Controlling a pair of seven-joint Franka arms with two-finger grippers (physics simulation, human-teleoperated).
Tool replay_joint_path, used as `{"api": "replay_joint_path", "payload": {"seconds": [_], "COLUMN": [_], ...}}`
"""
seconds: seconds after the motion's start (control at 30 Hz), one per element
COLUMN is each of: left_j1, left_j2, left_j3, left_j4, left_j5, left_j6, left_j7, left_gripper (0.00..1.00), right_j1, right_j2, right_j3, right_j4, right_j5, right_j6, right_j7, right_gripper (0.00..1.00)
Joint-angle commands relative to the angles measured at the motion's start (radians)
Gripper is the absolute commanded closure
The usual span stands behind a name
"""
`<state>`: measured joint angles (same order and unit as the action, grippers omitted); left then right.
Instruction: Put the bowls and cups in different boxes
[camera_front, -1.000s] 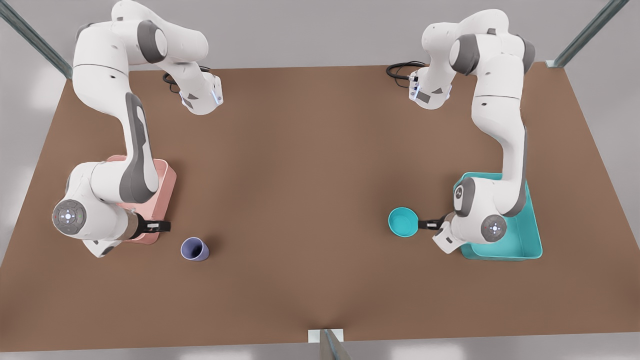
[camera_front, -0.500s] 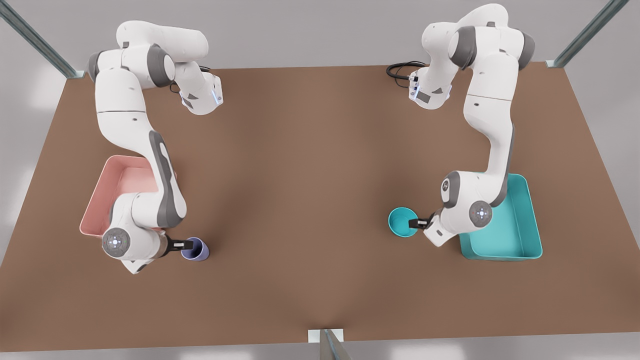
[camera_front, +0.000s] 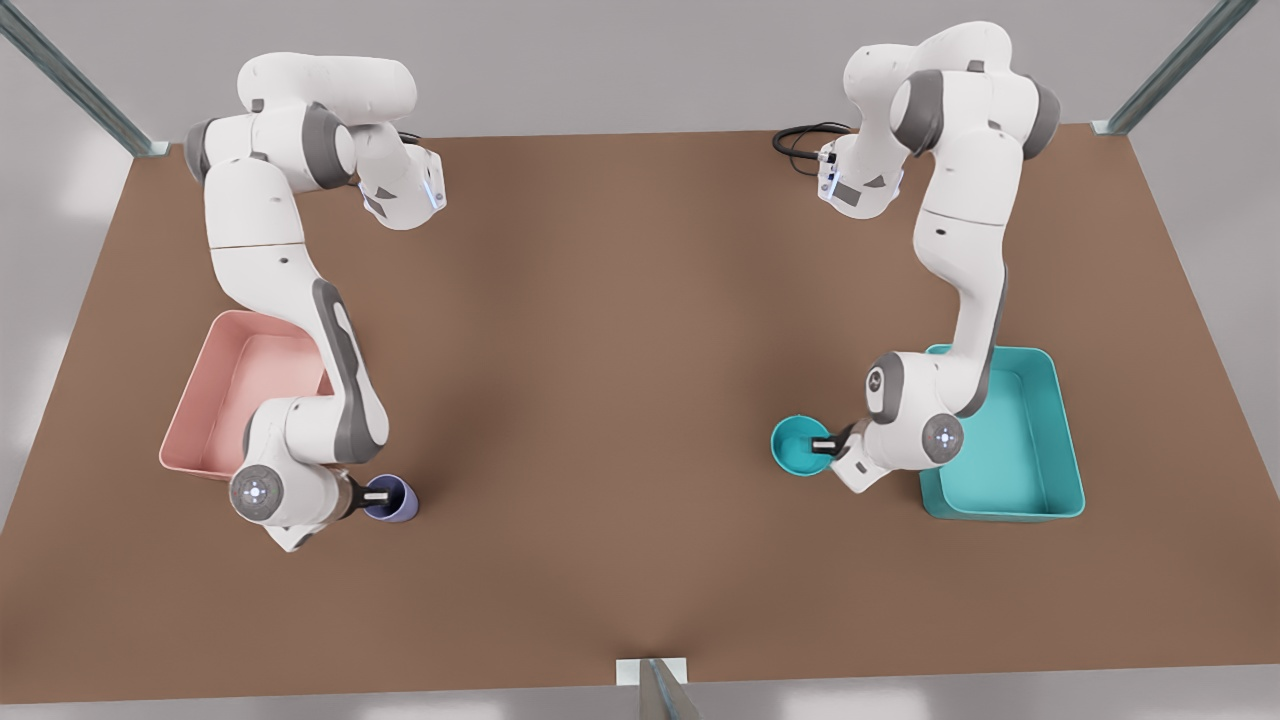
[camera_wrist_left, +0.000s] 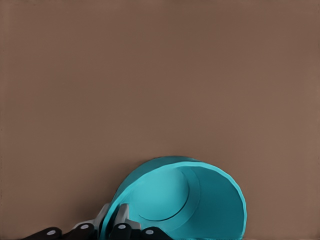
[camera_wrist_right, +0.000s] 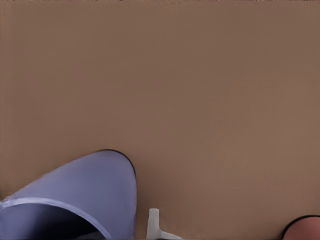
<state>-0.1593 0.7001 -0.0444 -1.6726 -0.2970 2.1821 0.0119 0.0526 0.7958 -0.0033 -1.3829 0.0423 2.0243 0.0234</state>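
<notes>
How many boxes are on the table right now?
2. The pink box sits at the front view's left, partly behind the right arm; the teal box sits at the front view's right, beside the left arm. Both look empty.

table (camera_front: 620, 400) brown | on it: pink box (camera_front: 215, 400), teal box (camera_front: 1040, 450), cup (camera_front: 395, 500), bowl (camera_front: 795, 445)

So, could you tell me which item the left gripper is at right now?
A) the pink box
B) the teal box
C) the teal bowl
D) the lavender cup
C: the left wrist view shows the left gripper with its fingers astride the rim of the bowl; the right gripper is at the cup.
</notes>
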Motion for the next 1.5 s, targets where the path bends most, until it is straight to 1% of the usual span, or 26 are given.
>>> {"api": "replay_joint_path", "payload": {"seconds": [0.0, 0.07, 0.13, 0.17, 0.27, 0.3, 0.37, 0.43, 0.5, 0.63, 0.67, 0.7, 0.73, 0.77, 0.8, 0.83, 0.87, 0.9, 0.97, 1.0, 1.07, 1.1, 1.13, 1.23, 1.33, 1.47], "left_j1": [0.003, 0.003, 0.003, 0.003, 0.033, 0.046, 0.063, 0.058, 0.058, 0.060, 0.060, 0.060, 0.060, 0.060, 0.063, 0.063, 0.060, 0.049, 0.029, 0.009, 0.007, 0.003, -0.002, -0.039, -0.040, -0.054], "left_j2": [-0.011, -0.067, -0.211, -0.269, -0.314, -0.314, -0.301, -0.286, -0.222, -0.154, -0.153, -0.151, -0.145, -0.146, -0.188, -0.258, -0.315, -0.372, -0.516, -0.567, -0.551, -0.486, -0.475, -0.479, -0.482, -0.476], "left_j3": [0.000, 0.015, 0.116, 0.173, 0.350, 0.408, 0.457, 0.457, 0.436, 0.414, 0.413, 0.406, 0.405, 0.405, 0.412, 0.443, 0.451, 0.393, 0.166, 0.120, 0.092, 0.087, 0.087, 0.074, 0.072, 0.077], "left_j4": [0.005, 0.019, 0.017, 0.014, 0.010, 0.007, -0.005, -0.142, -0.168, -0.165, -0.165, -0.165, -0.164, -0.161, -0.133, -0.095, 0.000, 0.065, 0.073, 0.076, 0.198, 0.296, 0.315, 0.320, 0.320, 0.320], "left_j5": [-0.022, -0.008, 0.094, 0.185, 0.210, 0.210, 0.216, 0.208, 0.194, 0.188, 0.188, 0.188, 0.188, 0.188, 0.202, 0.206, 0.268, 0.306, 0.472, 0.453, 0.328, 0.334, 0.357, 0.403, 0.397, 0.401], "left_j6": [-0.025, -0.114, -0.263, -0.347, -0.409, -0.404, -0.377, -0.194, -0.096, -0.047, -0.048, -0.048, -0.048, -0.050, -0.102, -0.221, -0.396, -0.531, -0.556, -0.564, -0.660, -0.723, -0.722, -0.728, -0.729, -0.725], "left_j7": [0.023, 0.020, 0.020, 0.026, 0.190, 0.313, 0.408, 0.415, 0.415, 0.415, 0.416, 0.416, 0.416, 0.418, 0.419, 0.415, 0.363, 0.214, 0.102, 0.100, -0.003, -0.004, -0.006, -0.007, -0.006, -0.003], "left_gripper": [0.79, 0.79, 0.79, 0.79, 0.79, 0.79, 0.79, 0.79, 0.79, 0.79, 0.68, 0.47, 0.11, 0.00, 0.00, 0.00, 0.00, 0.00, 0.00, 0.00, 0.00, 0.00, 0.00, 0.00, 0.00, 0.00], "right_j1": [0.001, 0.001, -0.005, -0.028, -0.132, -0.172, -0.241, -0.319, -0.362, -0.384, -0.382, -0.382, -0.378, -0.375, -0.375, -0.376, -0.379, -0.379, -0.379, -0.378, -0.379, -0.378, -0.379, -0.378, -0.373, -0.343], "right_j2": [-0.001, -0.004, -0.039, -0.119, -0.289, -0.372, -0.443, -0.441, -0.440, -0.451, -0.451, -0.443, -0.434, -0.420, -0.383, -0.359, -0.343, -0.322, -0.303, -0.288, -0.279, -0.273, -0.260, -0.259, -0.285, -0.451], "right_j3": [0.000, 0.000, 0.000, -0.001, -0.006, -0.007, -0.011, -0.012, -0.012, -0.012, -0.011, -0.011, -0.011, -0.011, -0.009, -0.009, -0.009, -0.009, -0.009, -0.009, -0.009, -0.009, -0.007, -0.007, 0.002, 0.005], "right_j4": [0.004, 0.007, 0.005, -0.004, -0.036, -0.105, -0.165, -0.168, -0.203, -0.360, -0.398, -0.421, -0.433, -0.442, -0.443, -0.444, -0.443, -0.443, -0.438, -0.435, -0.435, -0.433, -0.421, -0.409, -0.314, -0.291], "right_j5": [-0.021, -0.021, -0.016, -0.013, -0.018, -0.018, -0.025, -0.039, -0.041, -0.038, -0.038, -0.038, -0.038, -0.036, -0.038, -0.036, -0.033, -0.028, -0.027, -0.025, -0.025, -0.025, -0.025, -0.027, -0.028, -0.028], "right_j6": [0.005, -0.002, -0.021, -0.094, -0.260, -0.259, -0.260, -0.251, -0.197, -0.010, 0.042, 0.091, 0.135, 0.163, 0.206, 0.228, 0.237, 0.248, 0.251, 0.251, 0.248, 0.241, 0.237, 0.225, 0.059, -0.145], "right_j7": [0.018, 0.010, -0.014, -0.101, -0.344, -0.436, -0.546, -0.632, -0.665, -0.663, -0.663, -0.663, -0.662, -0.662, -0.660, -0.660, -0.660, -0.660, -0.658, -0.654, -0.652, -0.651, -0.655, -0.660, -0.660, -0.652], "right_gripper": [0.79, 0.79, 0.79, 0.79, 0.79, 0.79, 0.79, 0.79, 0.79, 0.79, 0.79, 0.79, 0.79, 0.79, 0.79, 0.79, 0.79, 0.79, 0.79, 0.79, 0.79, 0.79, 0.00, 0.00, 0.00, 0.00]}}
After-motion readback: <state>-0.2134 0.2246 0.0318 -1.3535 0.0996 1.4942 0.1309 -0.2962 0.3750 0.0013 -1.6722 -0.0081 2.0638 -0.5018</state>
